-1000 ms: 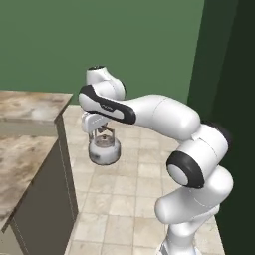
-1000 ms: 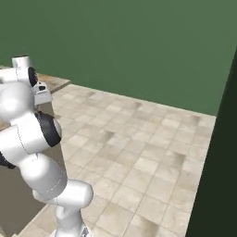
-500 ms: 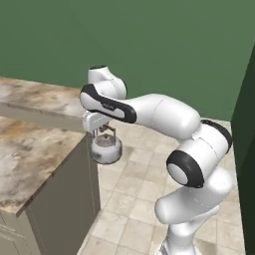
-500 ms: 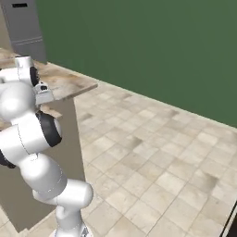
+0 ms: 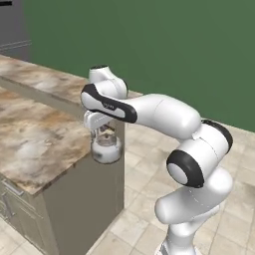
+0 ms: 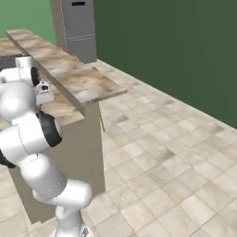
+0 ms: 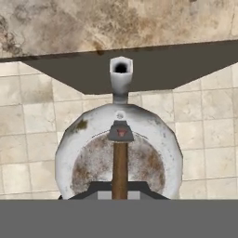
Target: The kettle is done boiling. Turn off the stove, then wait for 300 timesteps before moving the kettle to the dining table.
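The silvery kettle (image 5: 105, 148) hangs from my gripper (image 5: 102, 130), which is shut on its thin arched handle. It hovers at the near corner of the lower marble island top (image 5: 35, 144), partly over the tiled floor. In the hand view the kettle (image 7: 118, 153) sits straight below the gripper (image 7: 119, 189), its spout pointing at the marble edge. The dining table (image 5: 55, 84) is the raised narrow marble slab just behind the kettle, and its end also shows in the right base view as the dining table (image 6: 78, 81). A dark patch of the stove (image 6: 8, 61) peeks out at the far left.
A tall grey appliance (image 6: 78, 23) stands at the far end of the island against the green wall (image 5: 174, 45). Open tiled floor (image 6: 162, 152) spreads to the right of the island. My own arm (image 6: 28, 134) blocks the near left of the right base view.
Both base views have shifted: the base has driven and turned, bringing the island and raised slab closer. The kettle stays hanging in the shut gripper in the same pose.
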You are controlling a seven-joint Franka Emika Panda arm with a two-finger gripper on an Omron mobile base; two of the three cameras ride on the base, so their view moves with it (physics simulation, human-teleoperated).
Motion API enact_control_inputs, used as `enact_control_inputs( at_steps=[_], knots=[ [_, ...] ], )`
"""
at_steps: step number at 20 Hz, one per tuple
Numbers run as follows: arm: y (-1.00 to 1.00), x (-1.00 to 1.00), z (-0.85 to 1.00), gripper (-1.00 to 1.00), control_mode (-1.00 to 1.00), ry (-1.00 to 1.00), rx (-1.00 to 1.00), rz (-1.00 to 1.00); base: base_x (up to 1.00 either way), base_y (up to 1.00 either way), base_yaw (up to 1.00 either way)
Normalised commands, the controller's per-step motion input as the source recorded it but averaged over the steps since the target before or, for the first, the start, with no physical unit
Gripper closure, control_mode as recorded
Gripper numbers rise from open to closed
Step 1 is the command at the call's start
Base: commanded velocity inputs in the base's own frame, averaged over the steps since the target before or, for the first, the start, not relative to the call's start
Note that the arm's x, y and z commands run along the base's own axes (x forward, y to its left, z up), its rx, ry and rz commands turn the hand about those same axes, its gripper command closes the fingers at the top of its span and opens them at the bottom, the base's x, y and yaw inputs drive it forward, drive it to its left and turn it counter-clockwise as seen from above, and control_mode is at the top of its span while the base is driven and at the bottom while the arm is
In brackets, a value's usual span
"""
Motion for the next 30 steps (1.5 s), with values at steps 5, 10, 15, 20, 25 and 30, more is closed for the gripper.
enact_control_inputs(
  at_steps=[5,10,15,20,25,30],
  knots=[
    [0.00,0.00,0.00,1.00,1.00,0.00,0.00,0.00,0.36,-0.27,0.49],
    [0.00,0.00,0.00,1.00,1.00,0.00,0.00,0.00,0.40,-0.28,0.45],
    [0.00,0.00,0.00,1.00,1.00,0.00,0.00,0.00,0.40,-0.39,0.41],
    [0.00,0.00,0.00,1.00,1.00,0.00,0.00,0.00,0.42,-0.41,0.38],
    [0.00,0.00,0.00,1.00,1.00,0.00,0.00,0.00,0.37,-0.47,0.40],
    [0.00,0.00,0.00,1.00,1.00,0.00,0.00,0.00,0.29,-0.51,0.39]
  ],
)
